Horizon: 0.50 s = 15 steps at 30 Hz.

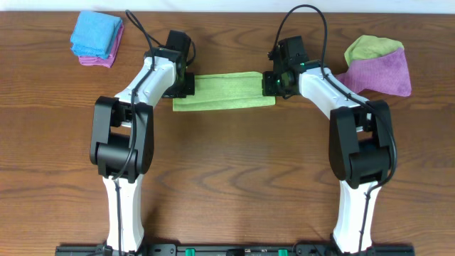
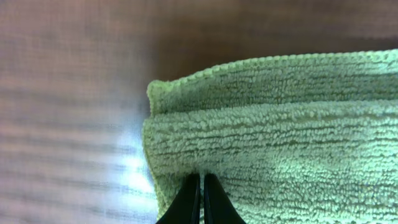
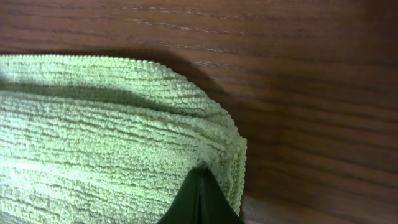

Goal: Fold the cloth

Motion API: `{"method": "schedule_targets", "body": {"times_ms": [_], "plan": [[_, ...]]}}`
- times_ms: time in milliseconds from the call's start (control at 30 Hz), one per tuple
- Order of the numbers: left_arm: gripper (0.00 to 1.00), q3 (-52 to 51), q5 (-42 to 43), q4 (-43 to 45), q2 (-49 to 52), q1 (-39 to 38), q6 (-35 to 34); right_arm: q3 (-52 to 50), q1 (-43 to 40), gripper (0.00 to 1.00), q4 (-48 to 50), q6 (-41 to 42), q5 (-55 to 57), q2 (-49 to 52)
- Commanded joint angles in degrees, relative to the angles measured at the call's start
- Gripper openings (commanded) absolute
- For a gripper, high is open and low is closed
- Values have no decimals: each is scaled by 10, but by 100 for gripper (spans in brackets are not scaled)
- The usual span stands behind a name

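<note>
The lime-green cloth lies on the wooden table as a long folded strip between my two grippers. My left gripper is at its left end, shut on the cloth; in the left wrist view the fingertips pinch the upper layer of the cloth near its left edge. My right gripper is at its right end, shut on the cloth; in the right wrist view the fingertips pinch the cloth close to its right corner. The white tag is not visible.
A blue cloth on a purple one lies at the back left. A yellower-green cloth and a purple cloth lie at the back right, close to my right arm. Bare wood lies in front of the strip.
</note>
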Motion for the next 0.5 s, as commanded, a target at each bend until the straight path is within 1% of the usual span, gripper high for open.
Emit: {"method": "schedule_targets", "body": {"times_ms": [0, 133, 167, 200, 267, 300, 367, 467], "plan": [[6, -23, -9, -30, 26, 1, -30, 1, 5, 1, 1, -17, 1, 11], [6, -23, -9, -22, 26, 1, -30, 2, 8, 1, -1, -17, -9, 8], [6, -23, -9, -21, 26, 1, -30, 2, 8, 17, -2, -16, -19, 4], [6, -23, -9, -20, 26, 1, -30, 2, 7, 39, -3, -16, -29, -2], [6, -23, -10, -19, 26, 1, -30, 2, 2, 50, -5, -16, -46, -20], [6, -23, -11, -19, 26, 1, -30, 2, 0, 57, -5, -16, -50, -31], [6, -23, -11, -19, 26, 1, -30, 2, -8, 58, -8, -16, -50, -62], [6, -23, -11, -17, 26, 1, -30, 2, -29, 63, -12, -16, -56, -114]]}}
